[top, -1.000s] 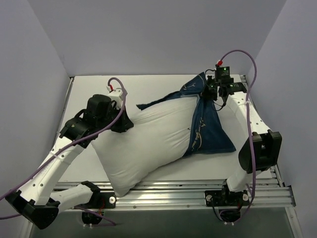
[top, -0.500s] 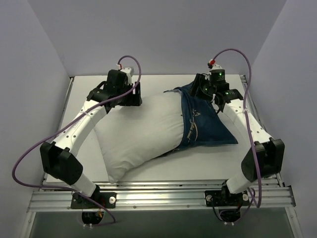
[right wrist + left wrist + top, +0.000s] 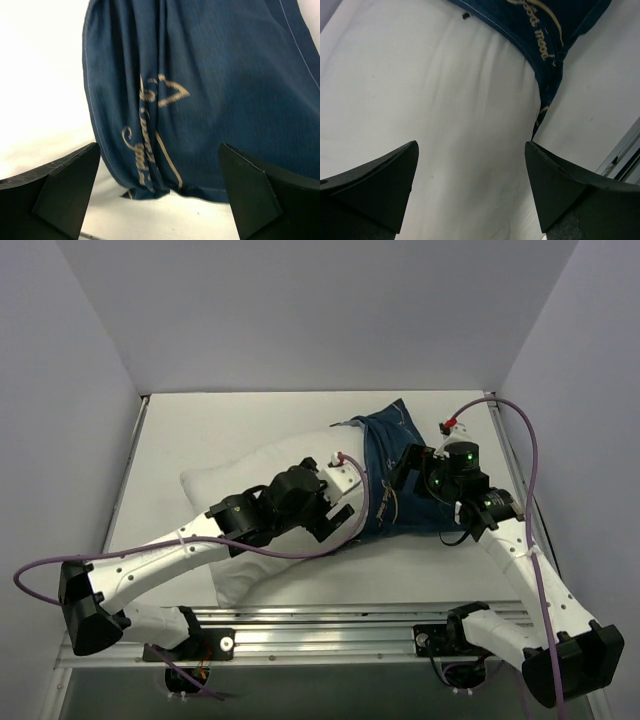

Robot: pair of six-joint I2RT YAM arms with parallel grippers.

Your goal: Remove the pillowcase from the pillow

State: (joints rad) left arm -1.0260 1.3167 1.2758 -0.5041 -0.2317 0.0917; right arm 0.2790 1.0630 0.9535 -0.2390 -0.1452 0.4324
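Note:
The white pillow (image 3: 235,480) lies slantwise across the table, its right end still inside the navy pillowcase (image 3: 395,440). My left gripper (image 3: 342,522) hovers over the pillow's middle, close to the case's hem. In the left wrist view it (image 3: 470,185) is open over bare white pillow (image 3: 420,90), with the pillowcase (image 3: 545,30) at the upper right and a dark speck (image 3: 465,15) near the hem. My right gripper (image 3: 405,477) hangs over the case. In its wrist view it (image 3: 160,192) is open and empty above the bunched pillowcase (image 3: 215,85), which carries cream print.
The white table (image 3: 200,420) shows behind the pillow and along the front. An aluminium rail (image 3: 330,625) runs along the near edge. Grey walls close in the left, back and right sides. A purple cable (image 3: 520,430) loops over the right arm.
Both grippers were shut and now stand open. The left arm swung from the pillow's left end across to its middle. The right arm pulled back from the far corner, and the pillowcase sank flat.

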